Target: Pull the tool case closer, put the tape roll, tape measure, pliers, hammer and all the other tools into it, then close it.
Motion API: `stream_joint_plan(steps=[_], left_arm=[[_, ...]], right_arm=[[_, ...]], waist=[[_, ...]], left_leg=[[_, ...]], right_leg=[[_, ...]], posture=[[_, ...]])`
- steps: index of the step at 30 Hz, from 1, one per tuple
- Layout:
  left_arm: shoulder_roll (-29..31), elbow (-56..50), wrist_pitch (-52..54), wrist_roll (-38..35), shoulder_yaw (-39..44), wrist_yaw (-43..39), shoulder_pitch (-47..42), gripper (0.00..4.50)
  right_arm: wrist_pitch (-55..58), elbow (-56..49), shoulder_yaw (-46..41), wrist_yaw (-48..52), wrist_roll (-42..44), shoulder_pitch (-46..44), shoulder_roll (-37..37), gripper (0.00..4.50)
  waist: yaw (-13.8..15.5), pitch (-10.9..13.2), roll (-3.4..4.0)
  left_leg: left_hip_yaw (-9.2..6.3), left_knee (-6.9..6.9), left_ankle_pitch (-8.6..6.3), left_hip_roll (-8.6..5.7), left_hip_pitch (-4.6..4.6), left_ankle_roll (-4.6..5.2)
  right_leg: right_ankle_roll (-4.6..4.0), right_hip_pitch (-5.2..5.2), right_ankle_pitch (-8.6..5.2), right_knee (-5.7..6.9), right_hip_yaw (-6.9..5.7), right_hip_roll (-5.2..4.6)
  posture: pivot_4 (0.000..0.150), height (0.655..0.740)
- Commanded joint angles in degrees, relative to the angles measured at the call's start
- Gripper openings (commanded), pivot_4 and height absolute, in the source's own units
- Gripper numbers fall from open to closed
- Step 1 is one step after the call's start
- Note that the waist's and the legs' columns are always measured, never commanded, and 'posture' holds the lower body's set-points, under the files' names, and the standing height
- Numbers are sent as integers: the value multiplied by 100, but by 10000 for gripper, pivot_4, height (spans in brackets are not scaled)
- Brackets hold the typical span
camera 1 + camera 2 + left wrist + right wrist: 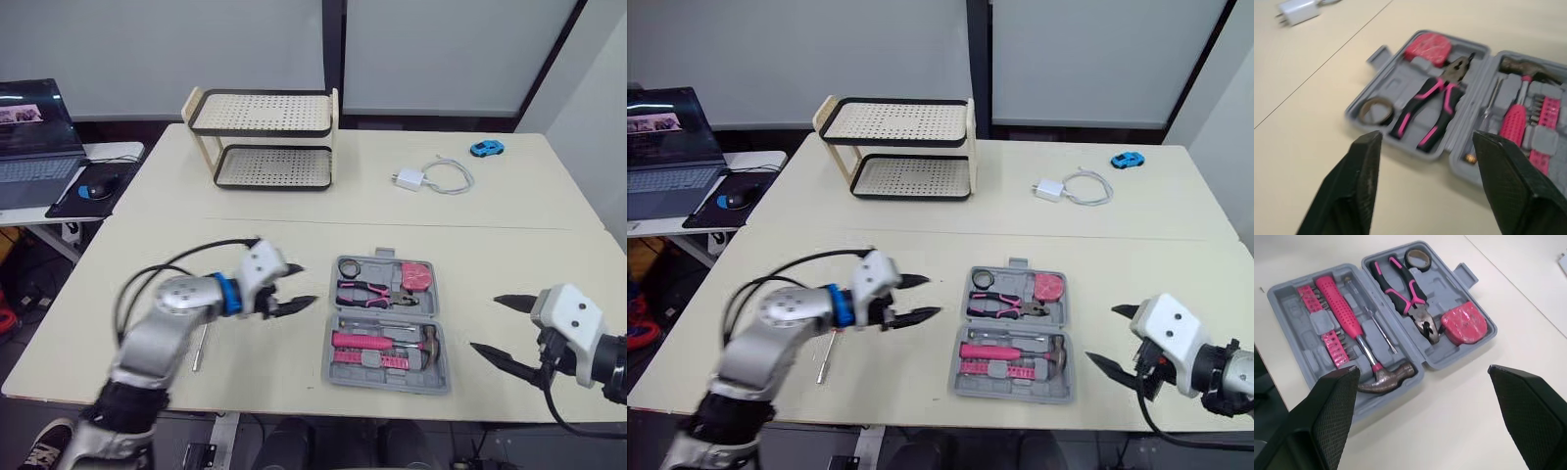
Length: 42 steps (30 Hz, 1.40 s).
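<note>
Left gripper (300, 285): two black fingers spread wide, holding nothing, pointing to the right at the tool case (1444, 289), with the tips near its left edge but not touching. Right gripper (489, 324): also spread wide and empty, pointing to the left, on the other side of the case and a little apart from it.

Between the two, on the near part of the beige table (245, 225), close to the front edge: the case, grey plastic, lying open and flat, both halves facing up, hinge across the middle, small latch tab on the far rim.

In the far half: a small dark tape roll (1417, 257) in the left corner, pliers (1400, 284) with black and pink handles in the middle, a pink tape measure (1464, 323) in the right corner.

In the near half: a hammer (1354, 330) with pink grip and steel head, lying along the length, head toward the right; beside it a thin metal shaft (1378, 330) and a row of pink bit holders (1332, 345).

Outside the case, on the table under the left forearm: one thin tool (199, 348), too small to name.

Farther away, on the back part of the table: a two-tier rack (265, 137) with perforated shelves, a white charger with cable (416, 179), a small blue toy car (486, 148). To the left, on a separate desk: an open laptop (34, 137) and a mouse (93, 189).
</note>
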Motion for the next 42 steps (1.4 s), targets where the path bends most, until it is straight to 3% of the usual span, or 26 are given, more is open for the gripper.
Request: stream_joint_plan(steps=[1, 5, 9, 18, 29, 42], left_arm=[[463, -194, 329, -298, 1238, 188, 547, 42734], [1207, 699, 16, -265, 2792, -43, 1715, 44427], [1420, 1742, -608, -105, 3278, 156, 2033, 44427], [1445, 2419, -1525, 78, 3048, 320, 2032, 44427], [1513, 2377, -1017, -100, 2798, 251, 1737, 44427], [1336, 1661, -567, -356, 3012, 516, 2143, 44427]], right_arm=[[-486, 515, 37, 366, -280, -299, 22, 45000], [-698, 1081, 122, 456, -368, -750, 177, 45000], [-889, 1574, 173, 614, -542, -918, 313, 45000], [-1075, 1849, 97, 801, -776, -837, 396, 45000], [-869, 1608, -69, 744, -639, -763, 619, 45000], [437, 24, 1750, 16, 499, -2951, 1366, 45000]], waist=[[2, 0, 0], [-72, 2, 1], [-29, 5, 9], [63, 2, 4], [9, 1, 6], [-28, 2, 7]], left_leg=[[0, 0, 0, 0, 0, 1], [9, -9, -1, 10, -2, 0], [16, -12, -4, 15, 1, 1], [10, -9, -7, 2, 0, 5], [11, -10, -8, 3, 0, 6], [17, -11, -9, 14, -4, 3]], right_leg=[[0, 1, 0, 0, -1, 0], [-2, -15, 0, 1, 5, 4], [-4, -20, 0, -3, 1, 3], [-4, -34, 1, -3, -6, -16], [-4, -34, 1, 1, -3, -14], [-8, -49, 4, -1, 1, -11]], posture=[[1500, 7400], [1500, 7400], [1500, 7400], [1500, 7400], [1500, 7400], [1500, 7400]])
